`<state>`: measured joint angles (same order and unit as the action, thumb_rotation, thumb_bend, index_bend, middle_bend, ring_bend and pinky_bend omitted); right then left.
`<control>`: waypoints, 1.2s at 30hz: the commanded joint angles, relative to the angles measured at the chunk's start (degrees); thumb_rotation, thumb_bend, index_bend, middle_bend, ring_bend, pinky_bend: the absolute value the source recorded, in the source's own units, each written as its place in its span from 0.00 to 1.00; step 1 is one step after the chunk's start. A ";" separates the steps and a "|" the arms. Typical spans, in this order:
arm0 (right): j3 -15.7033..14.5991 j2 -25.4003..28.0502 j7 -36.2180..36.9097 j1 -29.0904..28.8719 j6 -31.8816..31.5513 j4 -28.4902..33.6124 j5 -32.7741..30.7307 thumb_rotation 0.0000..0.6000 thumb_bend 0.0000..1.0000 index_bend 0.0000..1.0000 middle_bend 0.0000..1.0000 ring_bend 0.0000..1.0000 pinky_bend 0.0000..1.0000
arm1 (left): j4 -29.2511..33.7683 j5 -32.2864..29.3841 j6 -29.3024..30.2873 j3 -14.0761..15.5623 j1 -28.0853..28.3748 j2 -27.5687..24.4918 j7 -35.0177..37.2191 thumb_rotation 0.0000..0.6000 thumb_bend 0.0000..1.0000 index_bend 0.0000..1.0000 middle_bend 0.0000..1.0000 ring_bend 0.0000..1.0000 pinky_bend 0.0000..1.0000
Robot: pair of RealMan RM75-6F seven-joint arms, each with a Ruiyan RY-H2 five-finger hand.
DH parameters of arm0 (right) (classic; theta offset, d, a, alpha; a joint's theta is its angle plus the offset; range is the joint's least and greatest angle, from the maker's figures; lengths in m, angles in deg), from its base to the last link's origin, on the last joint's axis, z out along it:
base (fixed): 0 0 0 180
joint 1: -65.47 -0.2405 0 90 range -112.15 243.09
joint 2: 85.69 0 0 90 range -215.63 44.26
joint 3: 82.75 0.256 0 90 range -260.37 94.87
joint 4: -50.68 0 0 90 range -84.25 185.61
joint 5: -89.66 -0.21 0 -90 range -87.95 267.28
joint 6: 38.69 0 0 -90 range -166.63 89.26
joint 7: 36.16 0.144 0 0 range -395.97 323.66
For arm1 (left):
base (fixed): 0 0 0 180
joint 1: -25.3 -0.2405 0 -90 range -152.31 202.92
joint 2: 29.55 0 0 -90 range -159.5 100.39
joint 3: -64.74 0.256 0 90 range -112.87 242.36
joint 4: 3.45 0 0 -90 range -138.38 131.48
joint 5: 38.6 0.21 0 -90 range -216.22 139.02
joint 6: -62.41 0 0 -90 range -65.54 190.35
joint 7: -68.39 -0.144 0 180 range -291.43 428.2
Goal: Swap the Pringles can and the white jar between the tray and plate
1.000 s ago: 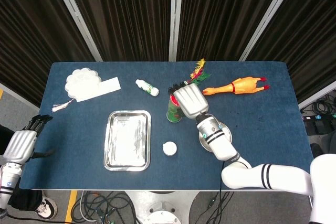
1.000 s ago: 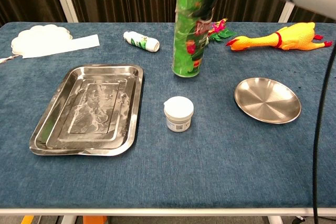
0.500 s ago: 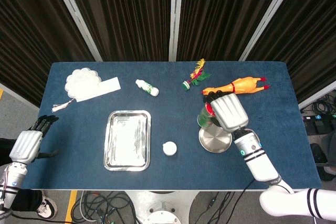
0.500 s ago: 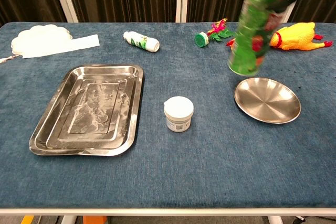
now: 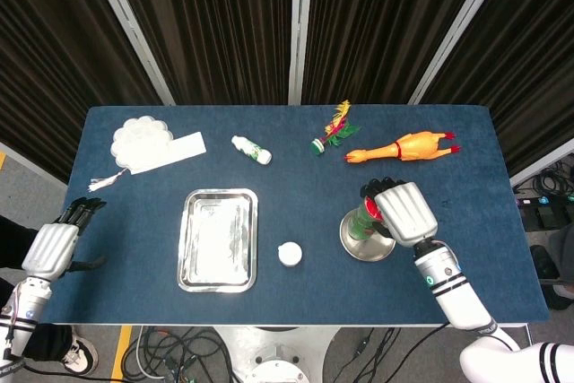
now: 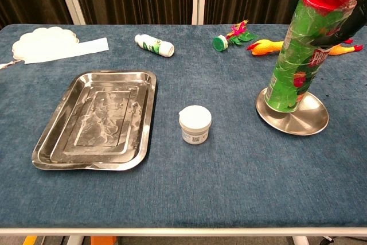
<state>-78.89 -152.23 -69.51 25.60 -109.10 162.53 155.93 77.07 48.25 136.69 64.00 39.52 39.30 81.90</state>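
The Pringles can (image 6: 299, 55) is gripped near its top by the right hand (image 5: 405, 213) and is seen tilted, its base on the plate (image 6: 312, 120) at the table's (image 6: 229, 176) right side. The white jar (image 6: 195, 124) is left on the cloth between plate and tray (image 6: 51, 153) (tray bare). The left hand (image 5: 52, 244) is held off the left edge, fingers apart, grasping nothing.

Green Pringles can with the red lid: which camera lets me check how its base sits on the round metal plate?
Chest view. The green Pringles can appears side-on, tilted, its base on the round metal plate. In the head view the right hand covers part of the can.
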 commanded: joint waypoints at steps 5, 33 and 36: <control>0.26 -0.46 -0.67 0.50 1.51 -0.37 -1.00 1.00 0.20 0.46 0.44 0.38 0.52 | -0.25 0.06 -0.20 0.06 0.21 0.20 0.00 1.00 0.09 0.11 0.09 0.04 0.30; 3.11 7.49 12.49 10.45 -8.99 0.03 9.68 1.00 0.01 0.01 0.10 0.01 0.15 | 3.84 2.57 -1.10 -0.13 2.78 0.07 -2.46 1.00 0.09 0.11 0.09 0.04 0.29; 3.86 7.71 16.17 12.48 -11.02 -2.91 9.32 1.00 0.01 0.00 0.08 0.00 0.15 | 5.20 4.20 -1.76 -0.19 4.24 0.57 -2.97 1.00 0.09 0.11 0.09 0.04 0.29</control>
<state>-75.78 -145.03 -55.81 36.24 -118.61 161.76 164.87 81.76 51.88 135.28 63.85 43.21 39.60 79.20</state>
